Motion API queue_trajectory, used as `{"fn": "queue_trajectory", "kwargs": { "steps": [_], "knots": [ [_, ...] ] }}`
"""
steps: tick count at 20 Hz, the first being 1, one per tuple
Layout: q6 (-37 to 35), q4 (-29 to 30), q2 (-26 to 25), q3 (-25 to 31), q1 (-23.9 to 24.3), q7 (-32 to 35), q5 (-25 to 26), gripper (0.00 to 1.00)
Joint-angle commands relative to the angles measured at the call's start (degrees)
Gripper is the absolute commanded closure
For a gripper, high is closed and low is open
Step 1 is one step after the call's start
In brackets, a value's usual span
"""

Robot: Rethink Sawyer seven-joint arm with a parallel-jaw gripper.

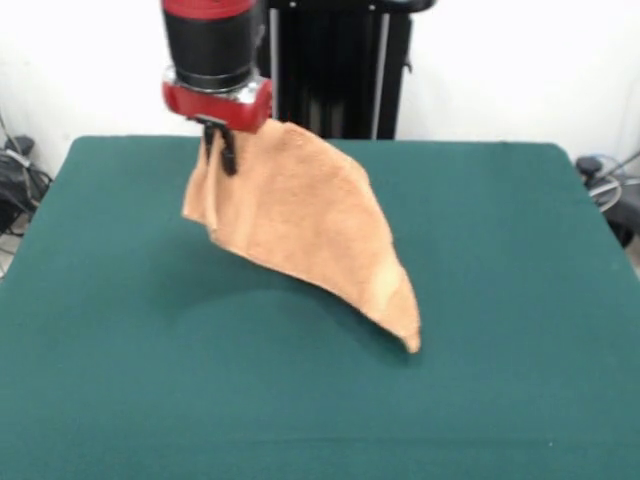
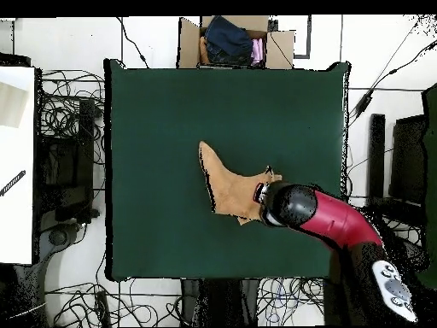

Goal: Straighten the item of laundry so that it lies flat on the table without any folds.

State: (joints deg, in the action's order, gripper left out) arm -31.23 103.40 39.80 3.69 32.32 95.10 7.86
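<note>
The gripper (image 1: 224, 148) is clamped on 1 upper corner of the tan towel (image 1: 300, 225), which hangs below it as a slanted sheet; the lowest corner, well off to one side, touches the green table (image 1: 500, 250)

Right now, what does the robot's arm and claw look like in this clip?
The arm is glossy red with a rounded black section near its wrist. In the front view the wrist is a black cylinder ending in a red collar with a silver plate. Below it hangs a small black claw with slim dark fingers. No markings are legible.
</note>
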Motion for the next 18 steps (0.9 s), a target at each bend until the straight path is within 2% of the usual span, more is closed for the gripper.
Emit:
{"fn": "queue_trajectory", "kwargs": {
  "steps": [1,9,18],
  "knots": [
    [-7.1,-2.2,-0.6,12.0,5.7,-18.0,7.2,1.0],
    [-12.3,-6.9,-2.0,15.5,10.3,-21.4,10.2,1.0],
    [-18.7,-13.6,-4.3,17.9,12.7,-25.3,12.5,1.0]
  ]
}}
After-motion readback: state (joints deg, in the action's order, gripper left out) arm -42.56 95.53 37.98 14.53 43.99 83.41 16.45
